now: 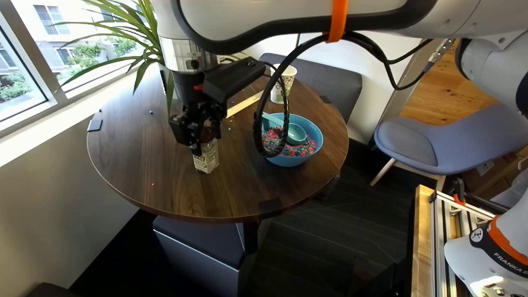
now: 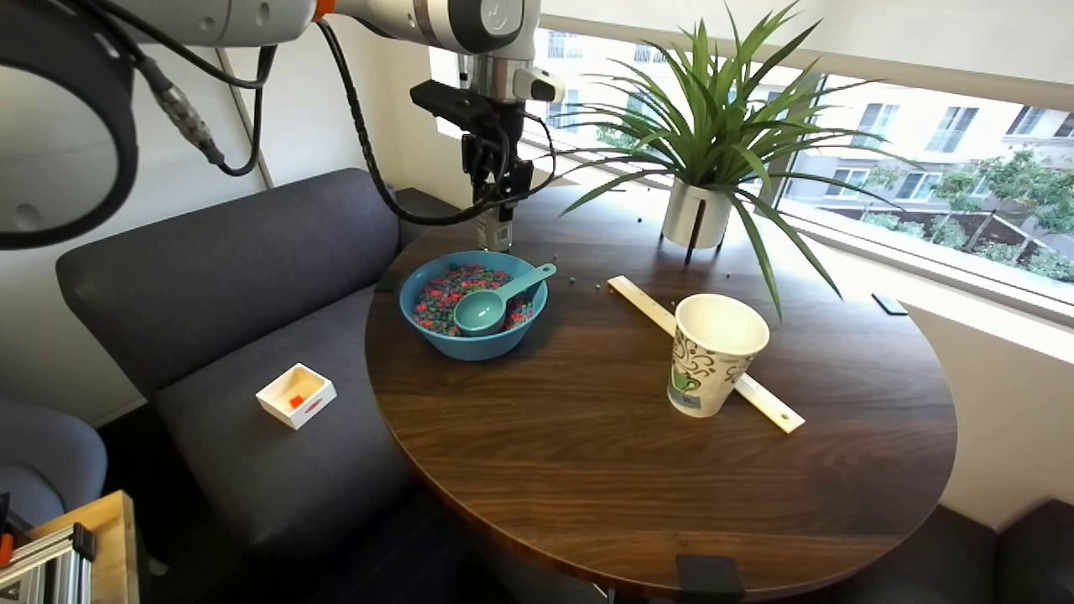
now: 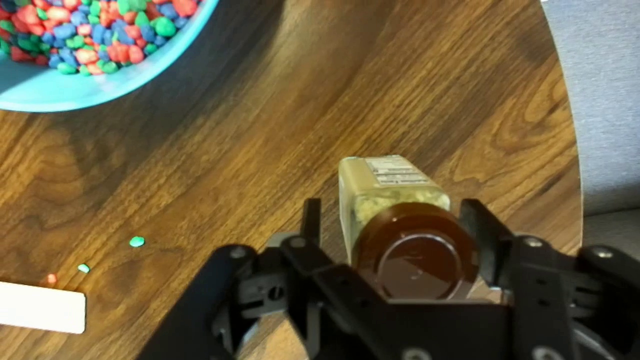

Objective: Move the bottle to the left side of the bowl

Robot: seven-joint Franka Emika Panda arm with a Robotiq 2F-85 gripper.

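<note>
The bottle [image 1: 209,158] is a square clear jar with a brown cap, pale contents and a printed label. It stands upright on the table, partly hidden in an exterior view [image 2: 493,235]. My gripper [image 1: 207,139] is above it, pointing down, with its fingers either side of the cap. In the wrist view the gripper [image 3: 391,210] is open, with the bottle [image 3: 395,185] between its fingers. A gap shows at the left finger; the right finger is close to the cap, contact unclear. The blue bowl [image 1: 288,160] holds coloured pebbles and a teal scoop [image 2: 482,312].
A patterned paper cup [image 2: 713,361] stands by a flat wooden stick [image 2: 768,403]. A potted plant [image 2: 698,214] stands near the window. Loose pebbles [image 3: 136,242] lie on the round table [image 1: 231,198]. A black cable [image 1: 260,136] loops in front of the bowl in an exterior view.
</note>
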